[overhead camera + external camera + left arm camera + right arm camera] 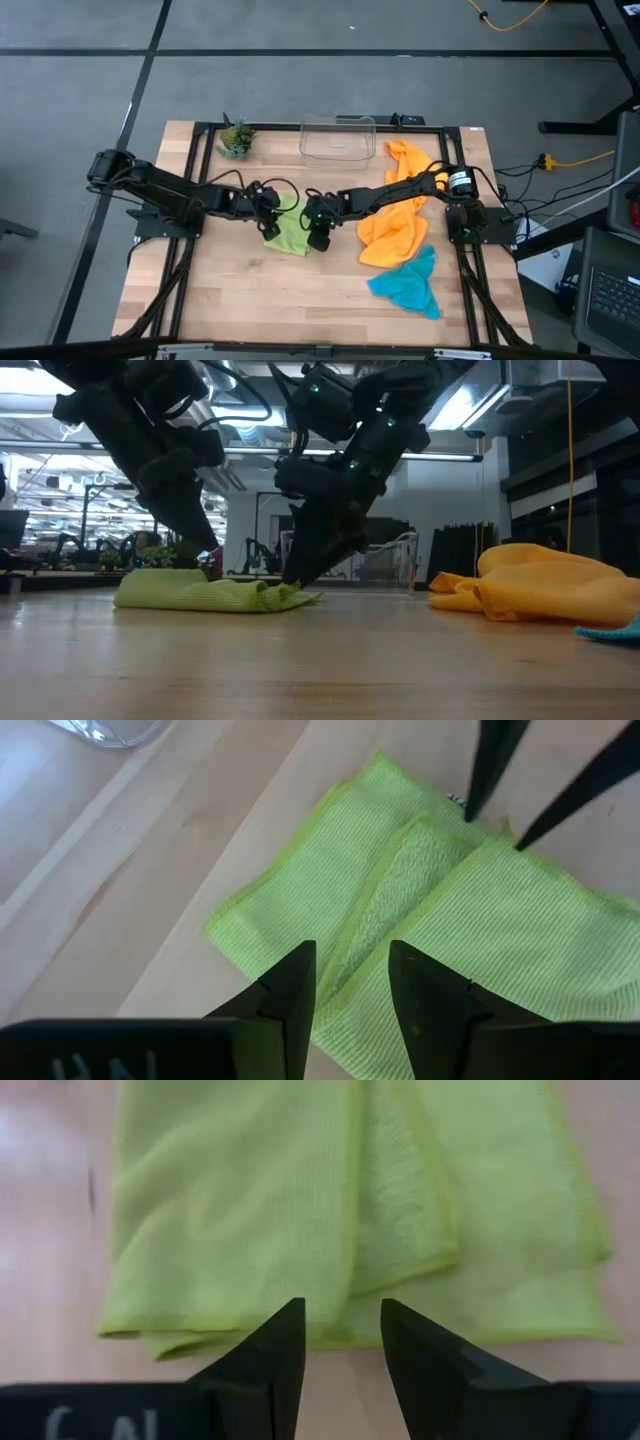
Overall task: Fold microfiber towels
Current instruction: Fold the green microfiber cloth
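Lime green towel [288,232] is seen partly folded at frame centre on the tabletop [250,300], flanked by the left end effector [268,203] and right end effector [320,232], both slightly parted, gripping nothing; its fold seam runs between them.

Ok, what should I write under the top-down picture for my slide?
Both grippers, left gripper and right gripper, open over the partly folded lime green towel, orange towels and teal towel waiting.
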{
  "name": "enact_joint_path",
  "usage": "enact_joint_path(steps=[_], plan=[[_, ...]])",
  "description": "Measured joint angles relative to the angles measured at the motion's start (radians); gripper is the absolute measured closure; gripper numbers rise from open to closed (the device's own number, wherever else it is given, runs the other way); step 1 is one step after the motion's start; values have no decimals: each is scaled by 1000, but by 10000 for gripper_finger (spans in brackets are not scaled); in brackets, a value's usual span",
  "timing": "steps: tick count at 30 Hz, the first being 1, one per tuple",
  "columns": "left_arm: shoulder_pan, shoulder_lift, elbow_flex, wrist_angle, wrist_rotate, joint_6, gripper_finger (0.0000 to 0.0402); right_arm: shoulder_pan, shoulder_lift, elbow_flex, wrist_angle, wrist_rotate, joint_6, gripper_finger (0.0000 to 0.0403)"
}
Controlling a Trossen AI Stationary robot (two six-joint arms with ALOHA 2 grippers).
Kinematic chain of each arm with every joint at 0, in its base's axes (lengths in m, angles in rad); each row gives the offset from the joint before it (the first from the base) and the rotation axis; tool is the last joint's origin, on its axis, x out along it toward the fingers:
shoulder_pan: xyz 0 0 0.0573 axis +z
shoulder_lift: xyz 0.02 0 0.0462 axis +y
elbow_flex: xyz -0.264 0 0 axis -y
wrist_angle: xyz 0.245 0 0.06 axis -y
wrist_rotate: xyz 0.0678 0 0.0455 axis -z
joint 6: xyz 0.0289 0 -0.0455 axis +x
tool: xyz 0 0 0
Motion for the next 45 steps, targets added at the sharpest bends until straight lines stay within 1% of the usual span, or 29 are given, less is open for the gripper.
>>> enact_joint_path(steps=[5,9,18,20,24,36,40,43,45], plan=[[0,0,0,1,0,0,280,15,0,0,3,-10,2,267],[0,0,0,2,0,0,280,16,0,0,5,24,22,267],[0,0,0,3,-1,0,280,15,12,1,12,28,53,267],[0,0,0,6,-1,0,280,15,31,2,8,22,81,267],[0,0,0,18,-1,0,280,15,54,3,45,17,86,267],[0,0,0,19,-3,0,280,14,55,12,60,-6,80,267],[0,0,0,19,-33,0,280,14,55,12,80,-6,82,267],[1,0,0,19,-36,1,280,14,55,13,98,-7,83,267],[1,0,0,19,-36,1,280,14,55,13,97,-27,84,267]])
